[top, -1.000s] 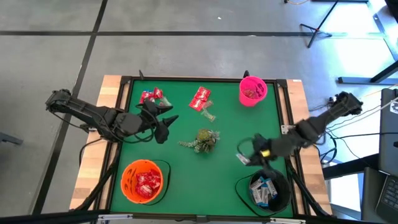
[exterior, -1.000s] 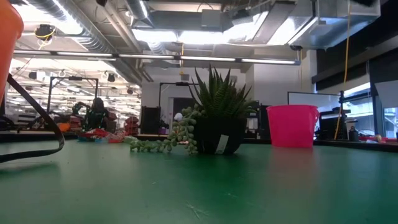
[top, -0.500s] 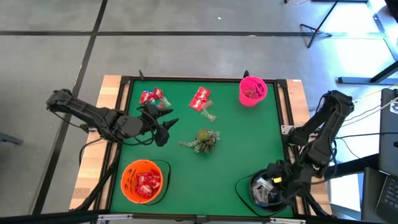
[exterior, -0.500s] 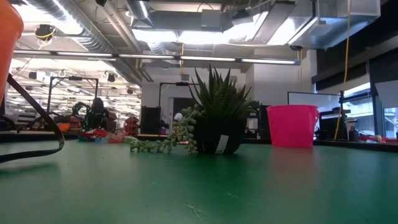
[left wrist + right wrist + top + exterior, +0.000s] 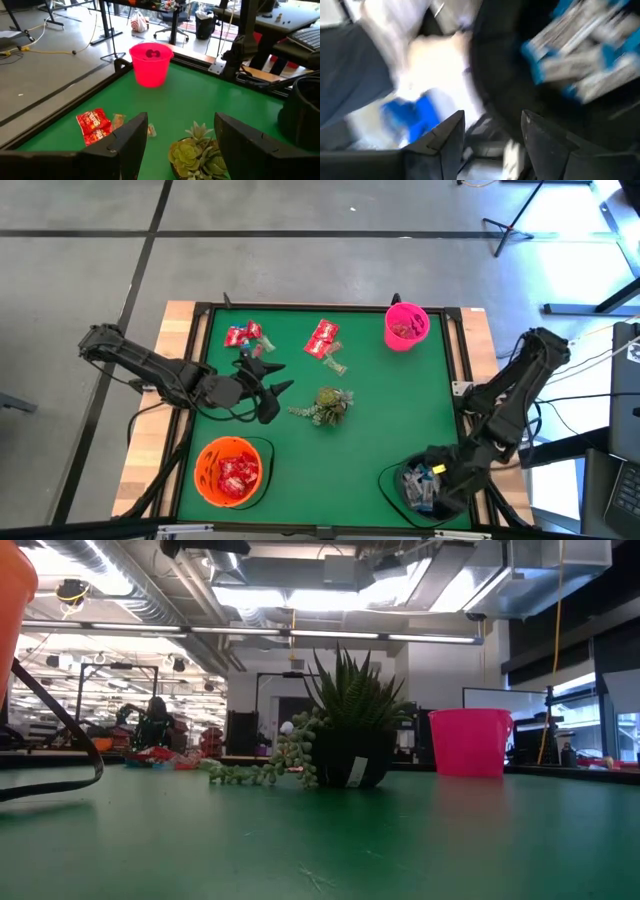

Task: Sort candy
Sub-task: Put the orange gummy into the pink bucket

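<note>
Your right claw: fingers apart, empty, over the black bowl of white-and-blue candy. Your left claw: open, beside the plant. Red candy lies on the counter and in the orange bowl.

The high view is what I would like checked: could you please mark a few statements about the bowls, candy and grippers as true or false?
1. The right gripper is over the black bowl. True.
2. The orange bowl is empty. False: red packets lie in it.
3. The left gripper is open, holding nothing. True.
4. The pink bucket stands beside the orange bowl. False: it stands at the table's far right corner.
5. The plant sits mid-table. True.
</note>
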Available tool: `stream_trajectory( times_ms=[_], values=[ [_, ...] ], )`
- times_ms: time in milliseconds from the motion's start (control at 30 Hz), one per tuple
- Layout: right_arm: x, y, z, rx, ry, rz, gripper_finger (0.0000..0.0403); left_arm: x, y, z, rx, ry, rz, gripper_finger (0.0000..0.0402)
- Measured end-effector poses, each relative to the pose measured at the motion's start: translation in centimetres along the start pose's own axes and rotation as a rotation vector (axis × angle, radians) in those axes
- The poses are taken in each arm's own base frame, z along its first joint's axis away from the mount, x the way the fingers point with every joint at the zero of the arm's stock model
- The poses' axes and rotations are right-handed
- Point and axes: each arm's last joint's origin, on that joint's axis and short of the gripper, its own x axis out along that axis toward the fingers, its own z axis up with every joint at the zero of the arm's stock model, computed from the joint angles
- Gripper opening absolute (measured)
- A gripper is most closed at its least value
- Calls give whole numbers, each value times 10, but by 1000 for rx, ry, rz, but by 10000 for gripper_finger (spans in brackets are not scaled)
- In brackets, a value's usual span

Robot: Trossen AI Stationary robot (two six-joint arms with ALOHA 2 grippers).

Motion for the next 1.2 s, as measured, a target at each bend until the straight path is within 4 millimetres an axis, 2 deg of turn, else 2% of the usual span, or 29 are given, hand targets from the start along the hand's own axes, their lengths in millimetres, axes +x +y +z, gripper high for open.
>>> stream_trajectory(
  times_ms=[67, 133, 200, 333, 467, 633, 800, 933, 1067, 1200],
  values=[
    [-13, 7, 7, 30, 38, 29, 188, -2, 4, 3, 3, 2, -6, 218],
    [-26, 12, 15, -5, -12, 36, 181, -6, 8, 11, -15, -2, -19, 218],
    [-41, 16, 26, -82, -109, 33, 175, -9, 12, 19, -33, -10, -23, 218],
    [-68, 19, 52, -253, -359, -25, 167, -5, 17, 22, -25, 7, -9, 218],
    [-94, 18, 78, -383, -673, -177, 166, 6, 31, 21, -24, 77, 8, 218],
    [-113, 4, 110, -390, -961, -453, 166, 19, 57, 14, -49, 221, 93, 218],
    [-121, -16, 148, -409, -962, -671, 166, 29, 83, 6, -43, 343, 239, 218],
    [-120, -32, 184, -417, -929, -781, 166, 43, 106, 0, -65, 467, 309, 218],
    [-116, -46, 217, -495, -851, -765, 166, 62, 136, -11, -121, 618, 402, 218],
    [-113, -53, 239, -560, -839, -723, 166, 80, 165, -25, -189, 769, 499, 218]
  ],
)
